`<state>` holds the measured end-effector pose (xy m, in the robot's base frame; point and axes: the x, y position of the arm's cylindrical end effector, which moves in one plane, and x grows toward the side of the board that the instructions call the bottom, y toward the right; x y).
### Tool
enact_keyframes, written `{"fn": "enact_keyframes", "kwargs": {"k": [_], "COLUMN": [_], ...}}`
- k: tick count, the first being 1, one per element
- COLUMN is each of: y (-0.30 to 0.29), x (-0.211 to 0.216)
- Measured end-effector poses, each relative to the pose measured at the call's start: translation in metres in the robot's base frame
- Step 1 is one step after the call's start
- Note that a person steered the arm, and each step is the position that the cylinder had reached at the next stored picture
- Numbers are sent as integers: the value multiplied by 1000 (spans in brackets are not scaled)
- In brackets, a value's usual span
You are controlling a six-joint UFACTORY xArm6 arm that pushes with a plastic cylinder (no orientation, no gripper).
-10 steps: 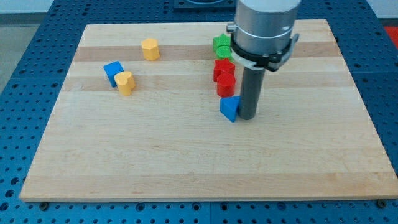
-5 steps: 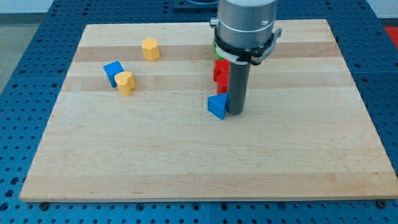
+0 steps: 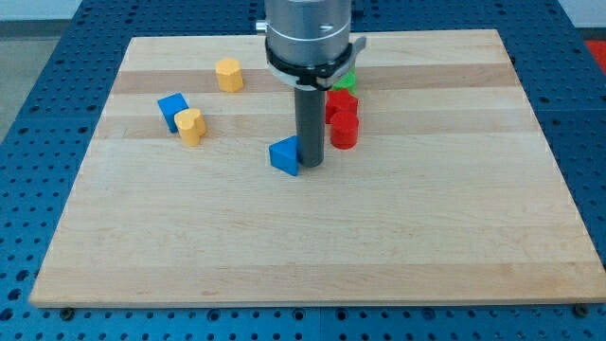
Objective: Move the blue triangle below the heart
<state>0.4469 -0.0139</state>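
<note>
The blue triangle (image 3: pixel 284 155) lies near the middle of the wooden board. My tip (image 3: pixel 311 167) touches its right side. The yellow heart (image 3: pixel 190 125) lies to the view's left, well apart from the triangle, with a blue cube (image 3: pixel 172 110) touching it at its upper left.
A yellow hexagonal block (image 3: pixel 228 73) lies near the top left. Two red blocks (image 3: pixel 342 116) stand one behind the other just right of the rod, with a green block (image 3: pixel 345 82) behind them, partly hidden by the arm. The board (image 3: pixel 445 227) rests on a blue perforated table.
My tip has moved to the view's left, pushing the blue triangle with it, away from the red blocks and toward the yellow heart.
</note>
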Motion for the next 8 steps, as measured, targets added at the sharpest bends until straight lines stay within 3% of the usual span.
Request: {"fn": "enact_keyframes", "kwargs": {"k": [8], "y": [-119], "x": [-4]}}
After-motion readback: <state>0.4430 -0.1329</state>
